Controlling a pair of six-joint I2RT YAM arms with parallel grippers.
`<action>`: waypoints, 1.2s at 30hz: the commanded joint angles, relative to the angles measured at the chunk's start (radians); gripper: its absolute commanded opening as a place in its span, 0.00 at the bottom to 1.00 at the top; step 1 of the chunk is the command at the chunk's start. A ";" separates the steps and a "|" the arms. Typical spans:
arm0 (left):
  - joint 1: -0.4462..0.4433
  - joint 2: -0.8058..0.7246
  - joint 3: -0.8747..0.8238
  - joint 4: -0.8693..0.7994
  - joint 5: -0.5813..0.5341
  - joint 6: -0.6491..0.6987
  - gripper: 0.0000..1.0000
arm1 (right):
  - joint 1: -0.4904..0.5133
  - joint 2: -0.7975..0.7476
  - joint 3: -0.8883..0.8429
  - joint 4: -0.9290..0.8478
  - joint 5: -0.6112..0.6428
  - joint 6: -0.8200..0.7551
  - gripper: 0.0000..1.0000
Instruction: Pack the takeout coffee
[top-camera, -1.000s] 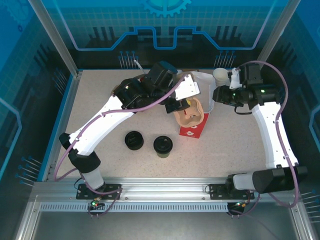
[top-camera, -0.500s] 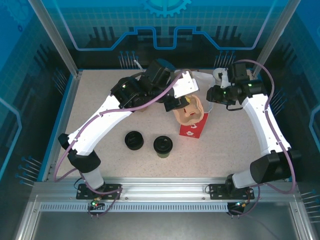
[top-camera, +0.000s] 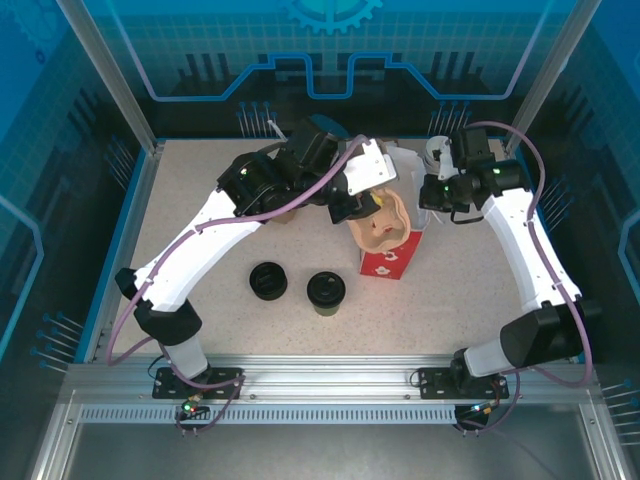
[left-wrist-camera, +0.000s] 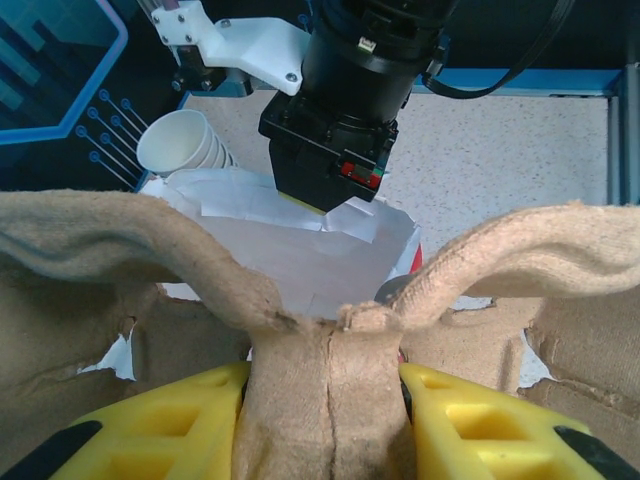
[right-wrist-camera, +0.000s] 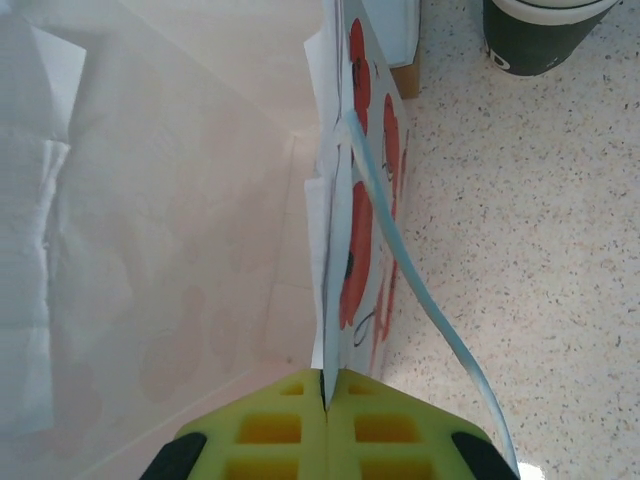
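Clamping my right gripper (right-wrist-camera: 325, 385) tight on the bag (right-wrist-camera: 180, 200) rim. Left gripper (left-wrist-camera: 325, 400) pinches the carrier (left-wrist-camera: 330, 335) over the bag mouth. Coffee (top-camera: 326, 292) stands upright toward the bases, well apart; left arm nearer, I'd judge.
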 joint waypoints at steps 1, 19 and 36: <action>0.000 0.022 0.027 -0.019 0.059 -0.044 0.39 | 0.025 -0.075 0.028 -0.074 -0.005 -0.027 0.00; 0.001 0.126 0.029 -0.034 0.219 -0.095 0.39 | 0.090 -0.260 -0.121 -0.109 -0.093 -0.050 0.00; 0.038 0.171 0.016 -0.071 0.350 -0.115 0.38 | 0.094 -0.312 -0.171 -0.096 -0.143 -0.057 0.00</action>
